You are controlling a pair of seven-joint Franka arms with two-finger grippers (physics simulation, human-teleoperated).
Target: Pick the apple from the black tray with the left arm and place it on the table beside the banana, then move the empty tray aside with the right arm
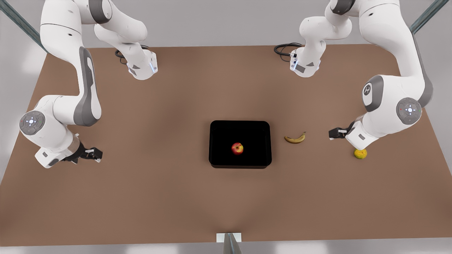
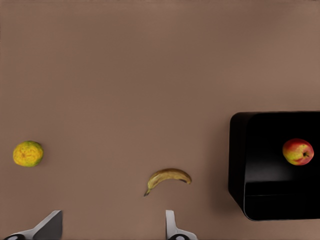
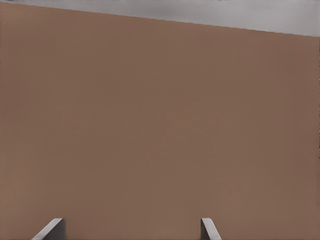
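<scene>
The left gripper point(image 1: 332, 133) hangs above the table point(image 1: 159, 197) at the front view's right, its fingers point(image 2: 171, 225) spread wide apart with nothing between them, pointing toward the banana point(image 1: 295, 138). A yellow-green bumpy fruit point(image 1: 360, 153) lies on the table just beside this arm's wrist. In the left wrist view the banana point(image 2: 168, 178) sits between that fruit point(image 2: 28, 153) and the black tray point(image 2: 275, 165). The tray point(image 1: 240, 143) rests near the middle of the table, and the apple point(image 1: 237, 148) lies inside it, near its centre, apart from the rims. The banana lies on the table near the tray's side at the front view's right, not touching it. The right gripper point(image 1: 97, 154) waits at the front view's left, well apart from the tray, its fingers point(image 3: 52, 229) also held wide apart over bare tabletop.
</scene>
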